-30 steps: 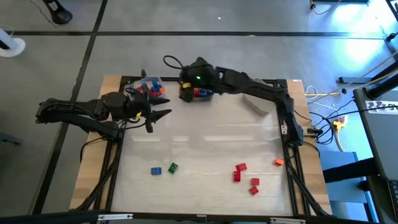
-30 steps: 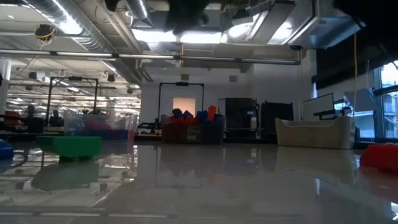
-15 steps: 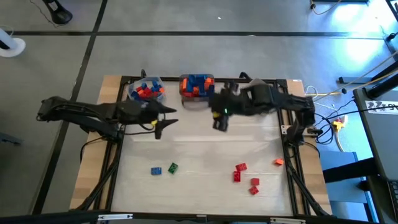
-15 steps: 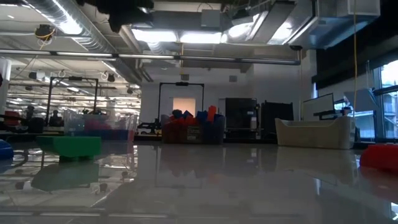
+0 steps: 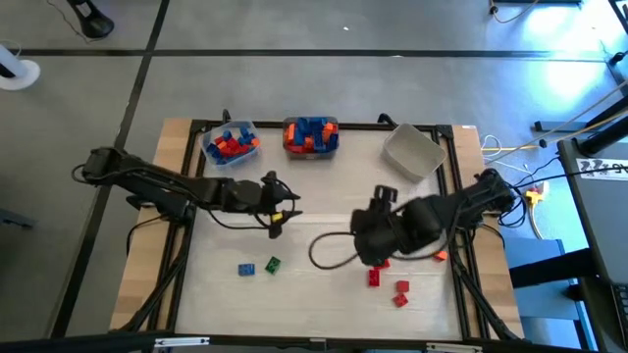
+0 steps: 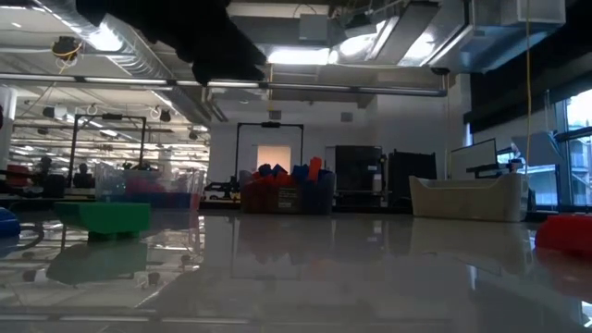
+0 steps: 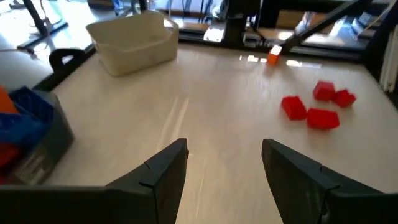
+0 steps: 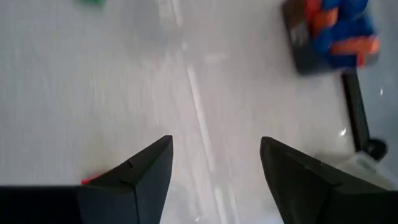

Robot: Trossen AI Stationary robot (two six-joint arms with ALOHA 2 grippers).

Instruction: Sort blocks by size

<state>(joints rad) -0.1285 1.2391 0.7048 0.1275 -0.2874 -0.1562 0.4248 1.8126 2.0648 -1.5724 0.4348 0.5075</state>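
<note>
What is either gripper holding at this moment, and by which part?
Nothing is held. The left gripper is open with bare table between its fingers; the right gripper is open and empty above the loose red blocks.

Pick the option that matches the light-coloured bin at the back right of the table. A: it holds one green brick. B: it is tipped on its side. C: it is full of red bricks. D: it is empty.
D: in the high view the light-coloured bin stands upright with a bare inside, and the left wrist view shows the same.
</note>
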